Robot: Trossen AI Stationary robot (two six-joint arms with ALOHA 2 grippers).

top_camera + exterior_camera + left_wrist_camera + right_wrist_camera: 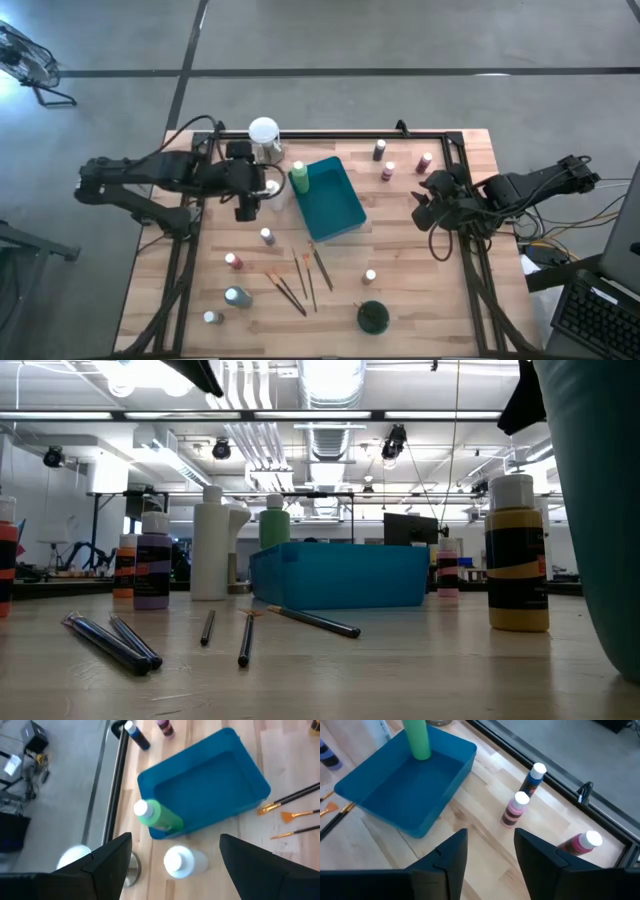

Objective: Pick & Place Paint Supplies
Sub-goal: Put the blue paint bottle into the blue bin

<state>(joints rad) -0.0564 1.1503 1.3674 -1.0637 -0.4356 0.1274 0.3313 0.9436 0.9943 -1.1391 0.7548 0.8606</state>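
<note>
Table (420, 290): it is carrying the supplies scattered across the wood, seemingly waiting to be gathered one at a time.
Teal tray (335, 200): it is sitting near the table's middle, likely as the drop-off spot; its inside is showing the green bottle in both wrist views.
Left gripper (247, 208): it is hovering just beside the tray's left end with fingers spread wide and nothing between them, lining up over the white bottle (184, 861).
Right gripper (424, 208): it is hanging to the right of the tray, jaws partly apart and gripping nothing, pointing toward the pink-labelled bottle (515, 809).
Green bottle (156, 815): it is standing inside the tray, near its corner.
Back-edge bottles: the dark blue bottle (533, 778) and the red bottle (581, 843) are standing near the back rail, outside the tray.
Brushes (300, 278): they are lying loose on the front half of the table, well apart from both grippers.
White globe (263, 131): it is sitting at the back edge, apart from the sorting.
</note>
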